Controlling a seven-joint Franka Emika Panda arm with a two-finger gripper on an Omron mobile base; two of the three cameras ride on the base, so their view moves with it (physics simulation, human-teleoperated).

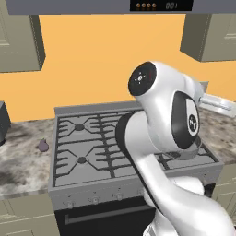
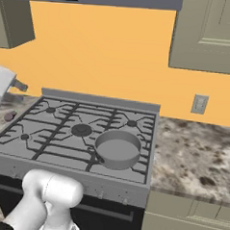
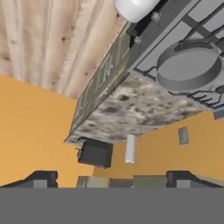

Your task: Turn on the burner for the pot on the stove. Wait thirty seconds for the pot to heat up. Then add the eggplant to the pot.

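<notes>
The pot [image 2: 117, 148] stands empty on the front right of the stove [image 2: 42, 153], its short handle pointing left; it also lies at the upper right of the rolled hand view [image 3: 188, 65]. Its burner is hidden under it. The eggplant [image 1: 43, 145] is a small purple lump on the counter left of the stove, seen too in the right base view [image 2: 10, 116]. My gripper [image 3: 113, 179] is open, its fingertips [image 3: 41, 178] far apart with nothing between them, held well away from pot and eggplant. My white arm [image 1: 161, 138] covers the stove's right half in the left base view.
Small knobs [image 1: 94, 199] line the stove's front. Marbled counter [image 2: 196, 155] runs on both sides. A dark appliance [image 1: 2, 122] sits at the far left. A wall outlet [image 2: 199, 104], wall cabinets [image 2: 208, 36] and a hood [image 1: 161, 5] lie above. A dark box [image 3: 94, 152] and a white cylinder [image 3: 130, 148] stand on the counter.
</notes>
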